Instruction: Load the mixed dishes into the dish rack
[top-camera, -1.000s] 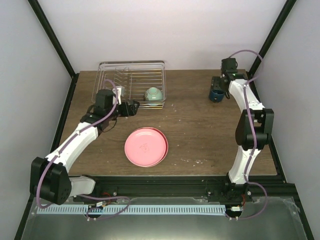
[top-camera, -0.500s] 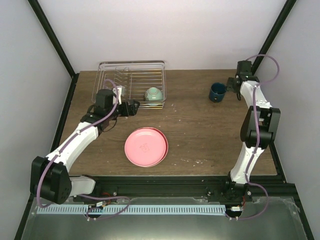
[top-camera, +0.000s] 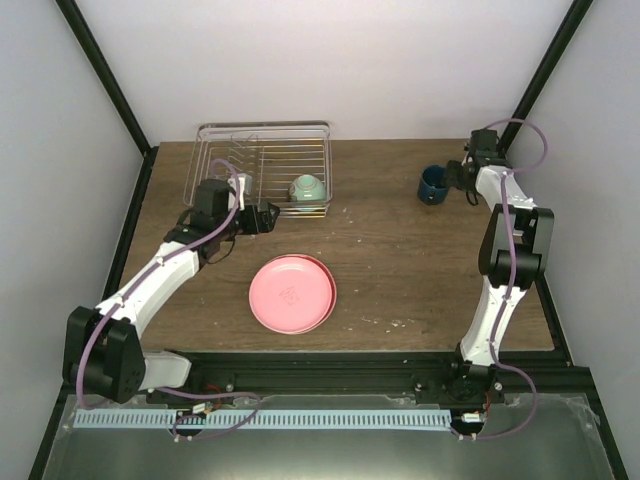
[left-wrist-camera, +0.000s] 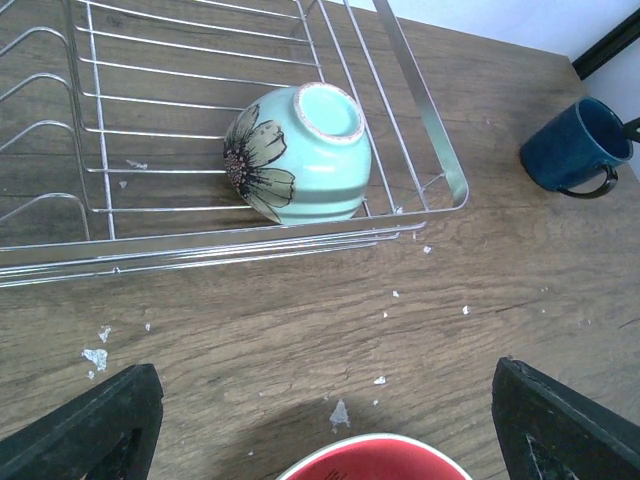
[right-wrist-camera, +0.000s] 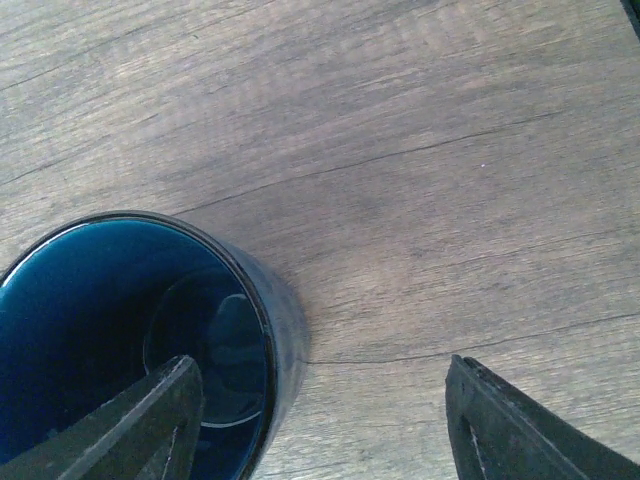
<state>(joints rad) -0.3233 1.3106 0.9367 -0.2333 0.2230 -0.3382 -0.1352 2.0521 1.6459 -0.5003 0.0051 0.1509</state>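
Observation:
The silver wire dish rack (top-camera: 262, 160) stands at the back left. The mint-green bowl (top-camera: 307, 188) lies tipped in its front right corner, also in the left wrist view (left-wrist-camera: 300, 150). The pink plate (top-camera: 291, 293) tops a stack at mid table, with another plate's edge showing under it. Its rim shows red in the left wrist view (left-wrist-camera: 375, 462). My left gripper (top-camera: 267, 217) is open and empty, high over the table between rack and plates. The dark blue cup (top-camera: 432, 184) stands upright at the back right. My right gripper (right-wrist-camera: 320, 425) is open at the cup (right-wrist-camera: 130, 330), one finger over its inside, the other outside.
The rack's front wire rim (left-wrist-camera: 250, 245) runs just ahead of my left gripper. White crumbs (left-wrist-camera: 340, 412) dot the wooden table (top-camera: 400, 260). Black frame posts (top-camera: 545, 75) rise at the back corners, close to my right arm.
My right gripper swung from over the cup out to its right, then came back in against the cup's right side. The left arm has hardly moved.

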